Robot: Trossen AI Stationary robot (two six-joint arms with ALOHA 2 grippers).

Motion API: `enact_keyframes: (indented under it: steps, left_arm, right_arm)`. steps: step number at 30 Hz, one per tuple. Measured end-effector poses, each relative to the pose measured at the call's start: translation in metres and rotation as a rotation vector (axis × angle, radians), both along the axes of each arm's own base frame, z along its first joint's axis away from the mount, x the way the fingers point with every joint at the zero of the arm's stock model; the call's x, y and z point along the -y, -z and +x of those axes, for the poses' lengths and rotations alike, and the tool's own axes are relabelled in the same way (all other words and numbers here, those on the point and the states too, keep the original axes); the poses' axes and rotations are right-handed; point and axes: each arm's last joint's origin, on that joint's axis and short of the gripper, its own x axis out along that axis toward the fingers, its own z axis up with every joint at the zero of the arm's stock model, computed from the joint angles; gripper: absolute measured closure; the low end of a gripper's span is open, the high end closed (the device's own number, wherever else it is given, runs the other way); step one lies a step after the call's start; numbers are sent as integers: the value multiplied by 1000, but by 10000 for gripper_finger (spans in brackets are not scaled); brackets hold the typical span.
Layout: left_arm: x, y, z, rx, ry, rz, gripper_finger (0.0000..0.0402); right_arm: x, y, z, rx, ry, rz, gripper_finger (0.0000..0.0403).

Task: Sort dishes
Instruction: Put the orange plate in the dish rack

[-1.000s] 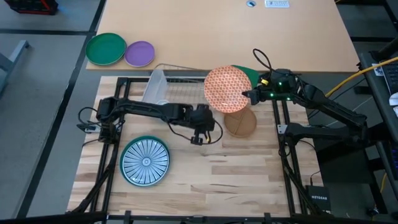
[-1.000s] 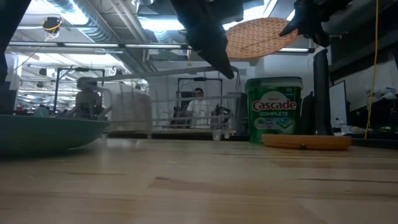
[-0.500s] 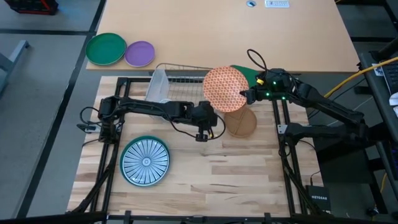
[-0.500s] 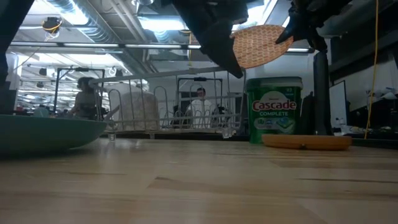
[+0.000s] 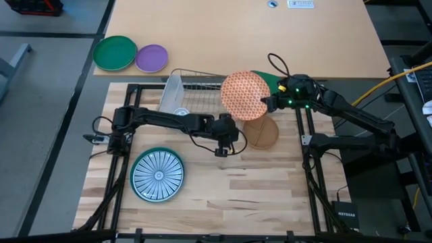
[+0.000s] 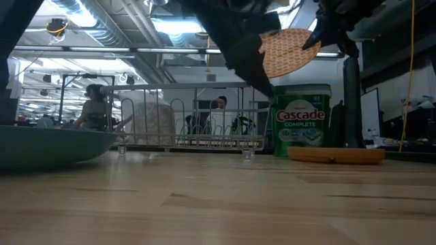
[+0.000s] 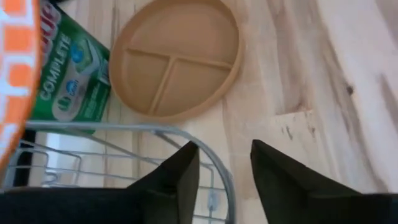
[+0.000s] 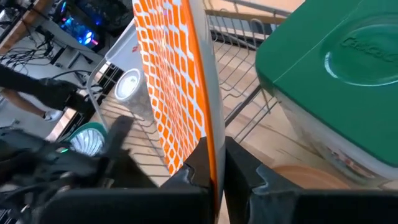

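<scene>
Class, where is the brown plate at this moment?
In the high view the brown plate lies flat on the table's right half, beside the green tub and below the raised orange plate.

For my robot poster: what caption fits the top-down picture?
Right gripper holds the orange plate above the dish rack.

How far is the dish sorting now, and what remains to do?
Done: a white dish stands in the wire rack. In hand: the right gripper holds the orange plate above the rack; the left gripper is open at the rack's edge. Left: the brown plate and the striped teal plate on the table.
</scene>
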Motion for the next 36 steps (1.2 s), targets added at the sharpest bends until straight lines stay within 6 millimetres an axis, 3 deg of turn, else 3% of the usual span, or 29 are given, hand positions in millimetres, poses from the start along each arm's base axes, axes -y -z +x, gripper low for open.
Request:
enact_keyframes:
  steps: [11,18,28,36]
  left_arm:
    - [16,-44,-29,1,51,25,252]
    - [6,-67,-69,-141,-138,91,268]
    - [-7,-82,-138,-508,-323,44,300]
    - [-24,-94,-163,-514,-564,79,340]
  right_arm:
    - [0,1,-1,26,67,80,386]
    - [0,2,-1,13,67,88,386]
    - [-1,3,-2,-7,34,80,386]
    - [-1,3,-2,-13,18,54,386]
